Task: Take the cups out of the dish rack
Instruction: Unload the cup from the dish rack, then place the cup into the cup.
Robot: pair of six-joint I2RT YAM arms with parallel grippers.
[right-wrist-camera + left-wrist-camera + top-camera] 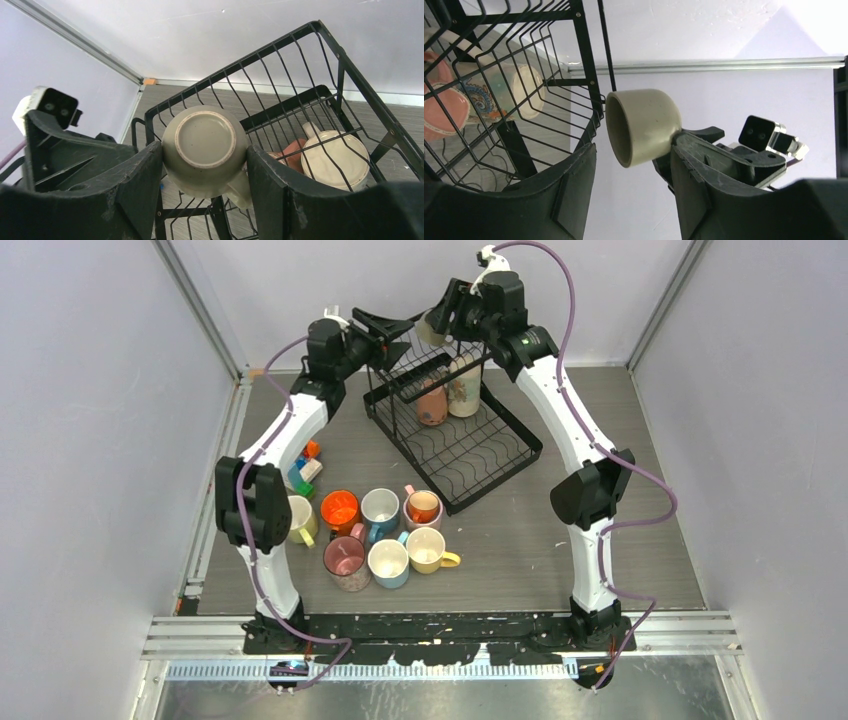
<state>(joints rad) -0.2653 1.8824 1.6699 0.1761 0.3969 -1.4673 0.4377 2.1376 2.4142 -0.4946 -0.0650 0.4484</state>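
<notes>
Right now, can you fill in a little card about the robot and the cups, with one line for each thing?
right end effector: shut on the beige cup, holding it over the top basket
left end effector: open, close beside that cup
rack: two cups in the lower tray, a salmon cup and a patterned cup
table: eight cups grouped near the left arm
extras: small coloured blocks by the left arm
</notes>
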